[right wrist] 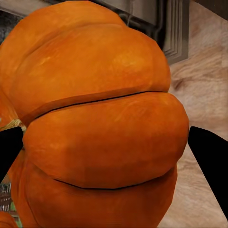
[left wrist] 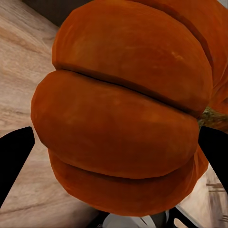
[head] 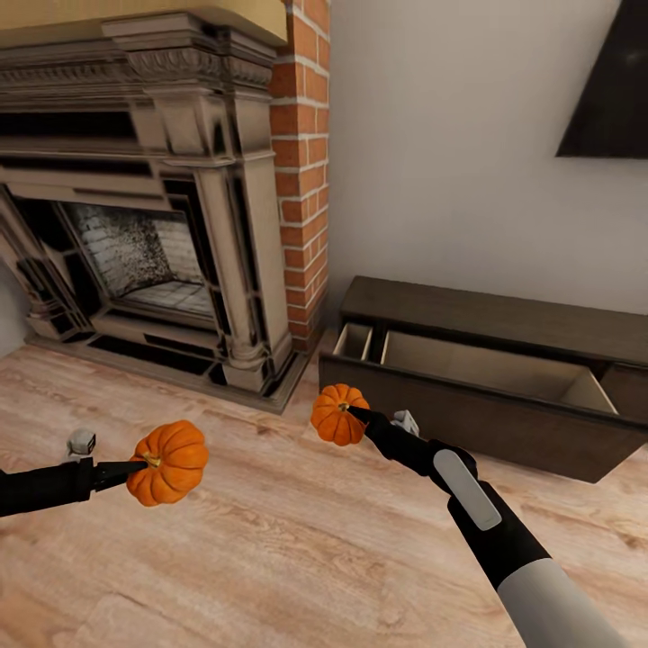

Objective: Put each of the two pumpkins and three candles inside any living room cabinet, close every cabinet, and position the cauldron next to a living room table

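Two small bright-orange ribbed pumpkins are held above the pale wood-plank floor (head: 270,540), one in each gripper. The left gripper (head: 135,466) is clenched on the left pumpkin (head: 168,462), its black fingers (left wrist: 14,161) seen on either side of the fruit in the left wrist view, where the left pumpkin (left wrist: 123,114) sits between them. The right gripper (head: 355,416) is clenched on the right pumpkin (head: 338,414), which is seen between the dark fingertips (right wrist: 209,156) as the right pumpkin (right wrist: 99,128) in the right wrist view.

The long, low dark-brown wooden cabinet (head: 504,423) stands against the white wall, just beside the brick-edged stone fireplace (head: 162,198). Its wide drawer is pulled open, and pale beige compartments are exposed. The right pumpkin is held near the cabinet's front corner; the left pumpkin is held well apart from the cabinet, before the fireplace hearth.
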Controlling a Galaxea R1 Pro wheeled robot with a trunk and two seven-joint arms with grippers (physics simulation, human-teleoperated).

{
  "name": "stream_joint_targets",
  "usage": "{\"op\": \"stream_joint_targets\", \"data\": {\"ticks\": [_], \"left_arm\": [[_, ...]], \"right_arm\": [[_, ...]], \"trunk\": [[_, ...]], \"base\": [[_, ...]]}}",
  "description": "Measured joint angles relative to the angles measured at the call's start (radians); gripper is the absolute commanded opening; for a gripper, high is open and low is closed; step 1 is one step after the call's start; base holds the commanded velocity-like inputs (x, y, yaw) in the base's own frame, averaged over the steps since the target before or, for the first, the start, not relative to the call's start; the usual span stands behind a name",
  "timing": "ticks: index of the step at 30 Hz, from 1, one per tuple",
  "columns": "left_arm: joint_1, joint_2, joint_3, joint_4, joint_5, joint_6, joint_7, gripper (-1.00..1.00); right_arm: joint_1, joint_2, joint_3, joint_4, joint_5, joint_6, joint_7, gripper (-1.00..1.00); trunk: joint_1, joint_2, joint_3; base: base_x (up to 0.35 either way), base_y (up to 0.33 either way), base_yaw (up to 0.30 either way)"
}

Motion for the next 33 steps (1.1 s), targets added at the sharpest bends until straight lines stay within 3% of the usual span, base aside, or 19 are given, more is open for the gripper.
{"op": "stream_joint_targets", "data": {"ticks": [13,27,33], "left_arm": [[0.000,-0.002,-0.007,0.000,-0.001,0.000,0.000,-1.00],[0.000,0.000,-0.001,0.001,0.003,-0.003,0.000,-1.00],[0.000,0.000,0.000,0.001,-0.003,-0.003,0.000,-1.00]], "right_arm": [[0.000,0.000,-0.003,0.034,-0.004,0.000,0.000,-1.00],[0.000,0.000,-0.003,0.043,0.001,0.001,-0.002,-1.00],[0.000,0.000,-0.003,0.046,0.001,-0.001,-0.002,-1.00]], "trunk": [[-0.050,0.091,0.037],[-0.050,0.091,0.028],[-0.073,0.133,0.044]], "base": [[0.000,0.000,-0.160],[0.000,0.000,-0.254],[0.000,0.000,-0.257]]}}
